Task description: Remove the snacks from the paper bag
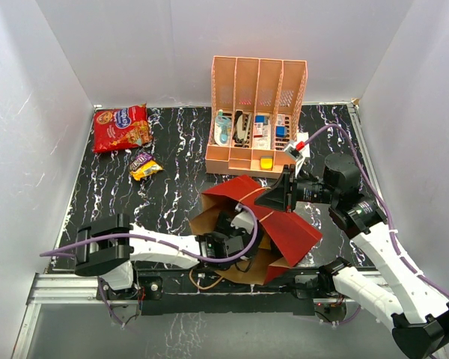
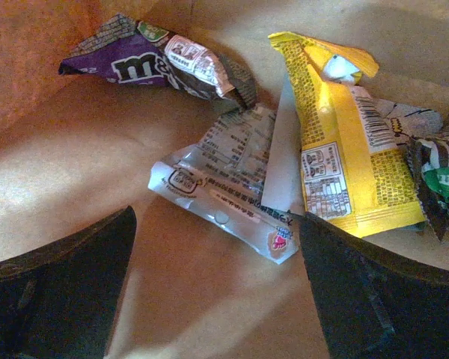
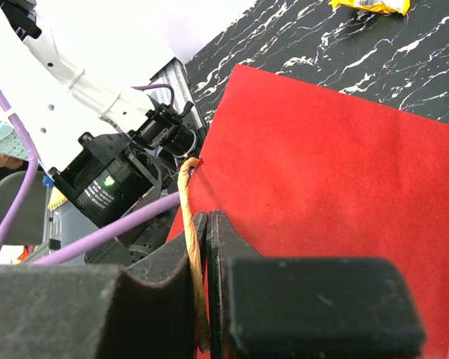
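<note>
The paper bag point(image 1: 288, 228), red outside and brown inside, lies on its side mid-table with its mouth toward the arm bases. My left gripper point(image 1: 228, 224) is reached inside it, open point(image 2: 217, 284), with nothing between its fingers. Just ahead of the fingers, on the brown paper, lie a silver packet point(image 2: 224, 179), a yellow packet point(image 2: 344, 149), a purple one point(image 2: 150, 63) and a dark green one point(image 2: 441, 179). My right gripper point(image 1: 266, 200) is shut point(image 3: 208, 224) on the bag's upper red wall, beside the twine handle point(image 3: 188, 202). A large red cookie bag point(image 1: 121, 127) and small packets point(image 1: 145, 166) lie on the table at the far left.
A peach slotted rack point(image 1: 256, 112) with small items stands just behind the bag. White walls enclose the black marbled table point(image 1: 179, 187) on three sides. The left arm's purple cable point(image 1: 232, 254) trails across the bag's mouth.
</note>
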